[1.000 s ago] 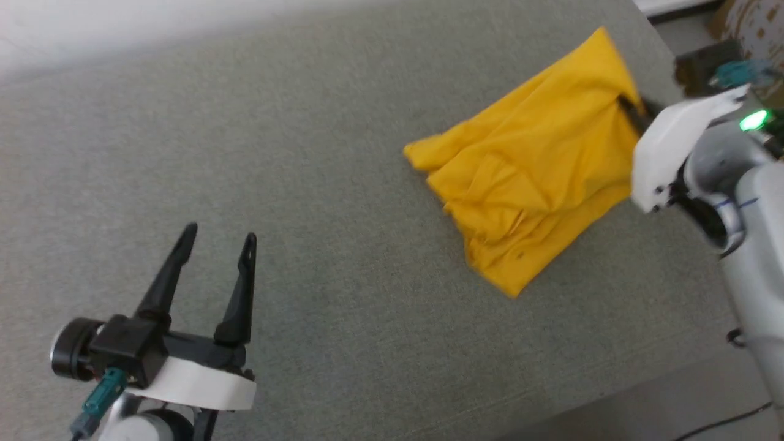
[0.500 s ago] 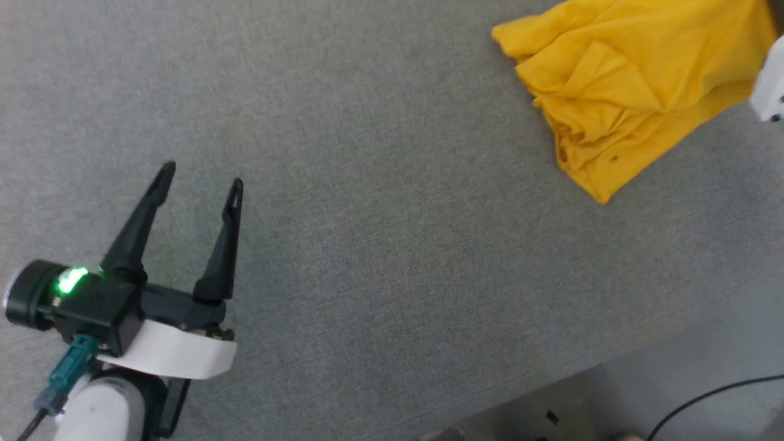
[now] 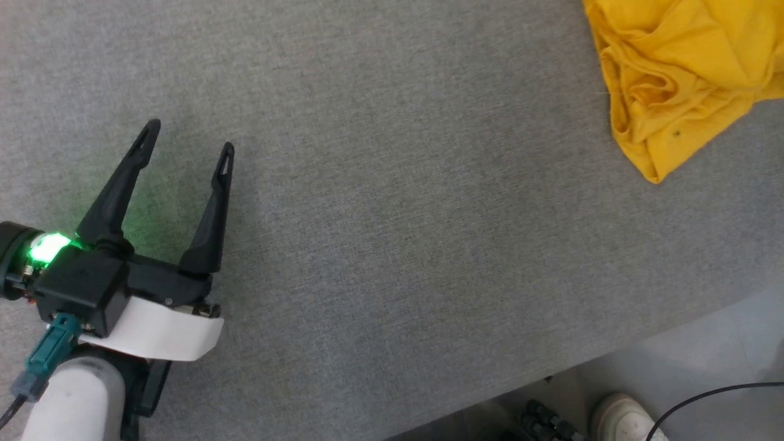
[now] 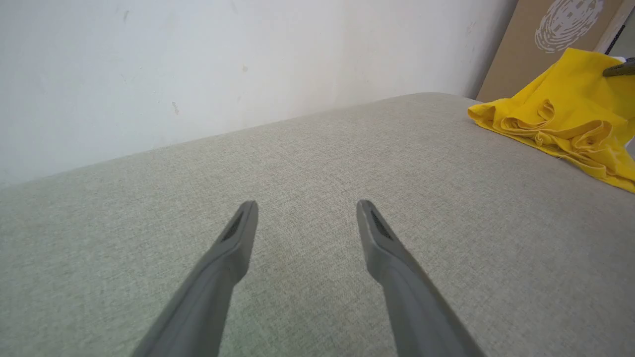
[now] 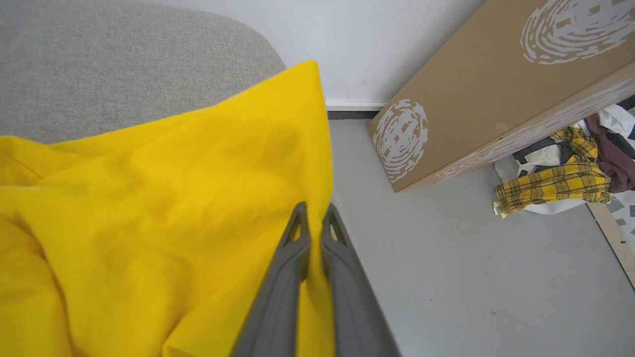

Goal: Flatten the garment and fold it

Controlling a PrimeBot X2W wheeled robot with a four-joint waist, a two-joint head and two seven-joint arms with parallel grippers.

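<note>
Right gripper [image 5: 314, 218]: fingers closed on a raised edge of the garment [image 5: 149, 198], which lies bunched near the right edge of the table [image 3: 398, 214]. Left gripper [image 3: 188, 138]: jaws wide, empty, above bare grey fabric. On the floor [image 5: 446, 277] beyond: printed cardboard box [image 5: 496, 74], with plaid clothes [image 5: 555, 186] heaped against it.

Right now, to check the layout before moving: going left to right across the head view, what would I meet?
left gripper, open → bare grey surface → crumpled yellow garment at the upper right edge.
</note>
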